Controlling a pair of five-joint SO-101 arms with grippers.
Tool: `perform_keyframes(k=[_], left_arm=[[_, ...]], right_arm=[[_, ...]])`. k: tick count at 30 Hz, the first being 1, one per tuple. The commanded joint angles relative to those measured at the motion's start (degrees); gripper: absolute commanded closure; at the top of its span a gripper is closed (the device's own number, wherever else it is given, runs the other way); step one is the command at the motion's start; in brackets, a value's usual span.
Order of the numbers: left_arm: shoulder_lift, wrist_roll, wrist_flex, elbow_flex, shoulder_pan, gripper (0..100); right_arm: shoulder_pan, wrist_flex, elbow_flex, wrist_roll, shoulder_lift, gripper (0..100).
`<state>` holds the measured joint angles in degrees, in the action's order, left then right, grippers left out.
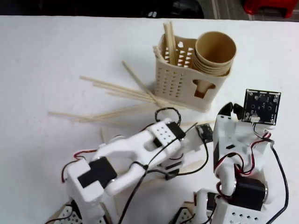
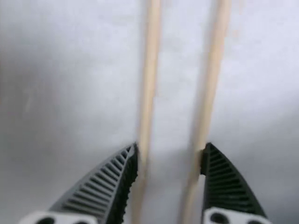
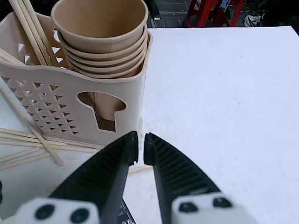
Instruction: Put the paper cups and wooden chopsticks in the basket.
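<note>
White table (image 1: pixel 56 46): left gripper (image 2: pixel 170 148) fingers apart around two chopsticks (image 2: pixel 149 70); right gripper (image 3: pixel 141 138) fingers together, empty, beside the basket (image 3: pixel 60 98) holding stacked paper cups (image 3: pixel 100 32).

A white bench (image 1: pixel 46 56) spans nearly the whole high view, matte and evenly lit, with only soft shadows on it. Its far edge runs straight across the top, and beyond it lies a dark floor (image 1: pixel 93 7) with a paler grey strip (image 1: pixel 224 7) towards the right. A red stool (image 1: pixel 271 5) stands on that floor at the far right corner. In the right wrist view the stool's red legs (image 3: pixel 205 14) rise just past the bench edge (image 3: pixel 224 29).
</note>
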<state>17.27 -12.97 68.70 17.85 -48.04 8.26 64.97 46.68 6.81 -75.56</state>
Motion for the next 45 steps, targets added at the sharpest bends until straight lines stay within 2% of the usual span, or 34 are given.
perform_keyframes(k=[1,7,13,17,22,27,33,39,42,45], left_arm=[[1.5,1.1,-0.4,-4.3,-0.9,82],[1.6,1.1,-0.1,-4.7,1.9,83],[2.0,-0.3,-1.6,-4.7,4.2,98],[2.0,-4.3,-1.3,-4.1,4.2,98],[0.0,-4.7,1.8,-5.0,5.1,98],[-9.6,-6.8,4.2,-3.0,5.4,98],[-21.2,-7.2,8.3,-2.2,13.1,98],[-33.7,-9.4,8.1,-2.5,18.0,98],[-39.7,-9.2,8.4,-6.2,19.7,98],[-43.5,-4.9,8.4,-12.8,23.3,98]], right_arm=[[0.4,-1.2,-0.1,-0.1,-0.8,96.1],[0.4,-1.2,-0.1,0.0,-0.8,96.1],[0.4,-1.2,-0.1,0.0,-0.8,96.1],[0.4,-1.2,-0.1,0.0,-0.8,96.1],[0.5,-1.2,-0.1,0.0,-0.8,96.1],[0.5,-1.2,-0.1,0.0,-0.8,96.1],[0.5,-1.2,-0.1,0.0,-0.8,96.1],[0.5,-1.2,-0.1,0.0,-0.8,96.1],[0.5,-1.2,-0.1,0.0,-0.8,96.1],[0.6,-1.2,-0.1,0.0,-0.8,96.1]])
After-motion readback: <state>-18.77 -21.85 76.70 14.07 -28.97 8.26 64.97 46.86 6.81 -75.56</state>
